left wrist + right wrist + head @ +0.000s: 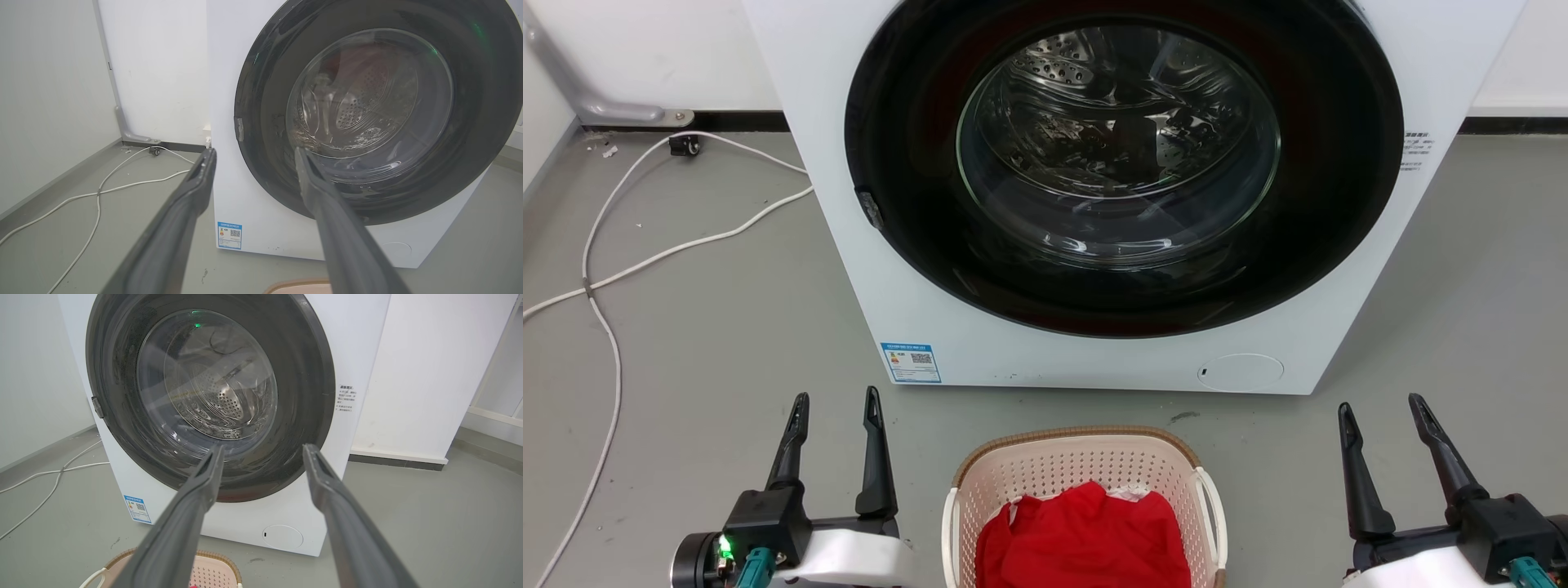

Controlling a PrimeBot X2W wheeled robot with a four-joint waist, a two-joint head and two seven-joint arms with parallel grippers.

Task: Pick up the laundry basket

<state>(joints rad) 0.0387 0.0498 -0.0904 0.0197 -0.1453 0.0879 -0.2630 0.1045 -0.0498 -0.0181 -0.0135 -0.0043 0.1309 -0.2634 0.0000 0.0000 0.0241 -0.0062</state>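
Laundry basket (1054, 469): upright on floor, just in front of washer (915, 310) door, opening up, red cloth (1086, 539) inside. Handles L/R; near part cut off, long axis indeterminate. Left gripper (836, 398) and right gripper (1380, 404): before washer's L/R corners, jaws spread, empty.

Grey floor (686, 343), white walls (670, 49) — white washing machine (1094, 363)
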